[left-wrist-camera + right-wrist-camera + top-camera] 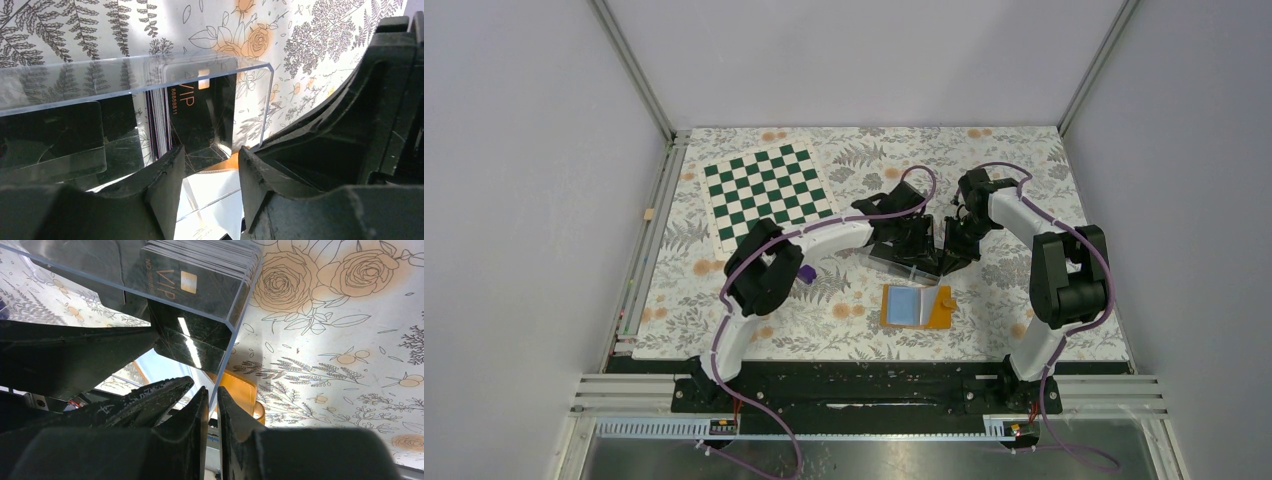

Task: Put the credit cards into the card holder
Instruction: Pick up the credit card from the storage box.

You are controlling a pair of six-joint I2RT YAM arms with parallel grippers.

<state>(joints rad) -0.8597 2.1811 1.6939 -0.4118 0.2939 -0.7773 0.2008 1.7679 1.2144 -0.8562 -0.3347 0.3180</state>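
Note:
A stack of black credit cards [200,110] stands on edge inside a clear plastic box [75,80]; the front card reads VIP. In the top view the box [902,264] sits between both grippers, just behind the card holder [914,306]. The holder is an orange wallet lying open with its light blue pockets up. My left gripper [210,155] is open at the cards' lower edge, holding nothing. My right gripper [212,392] is shut on the thin end wall of the clear box [240,315], with the cards [185,285] behind that wall and the orange card holder [240,387] beyond it.
A green and white chessboard mat [766,195] lies at the back left of the floral tablecloth. A small purple object [807,272] sits by the left arm's elbow. Metal frame posts and grey walls enclose the table.

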